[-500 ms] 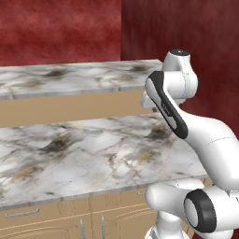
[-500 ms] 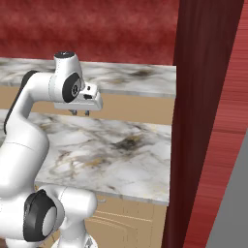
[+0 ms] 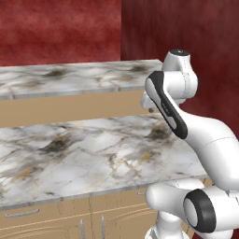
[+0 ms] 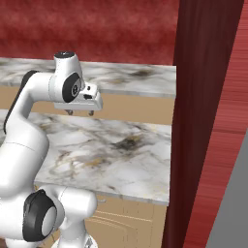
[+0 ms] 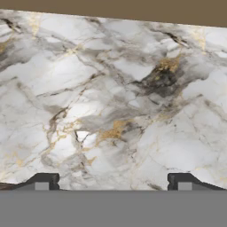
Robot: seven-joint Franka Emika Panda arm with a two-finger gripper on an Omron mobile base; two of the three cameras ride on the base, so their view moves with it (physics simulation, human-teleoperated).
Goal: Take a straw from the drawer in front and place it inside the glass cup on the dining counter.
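Two dark fingertips (image 5: 42,181) of the white gripper (image 4: 80,112) stand wide apart, empty, above the near veined marble counter (image 3: 93,158). Beyond lies the higher marble counter (image 3: 70,79). The straw, probably light and stiff, isn't visible; pinch it mid-length.

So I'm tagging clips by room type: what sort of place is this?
Most likely a kitchen: two marble counters, the near one and the far one, tan drawer fronts with handles below, and dark red walls.

Tool (image 4: 80,113) open, pointing down
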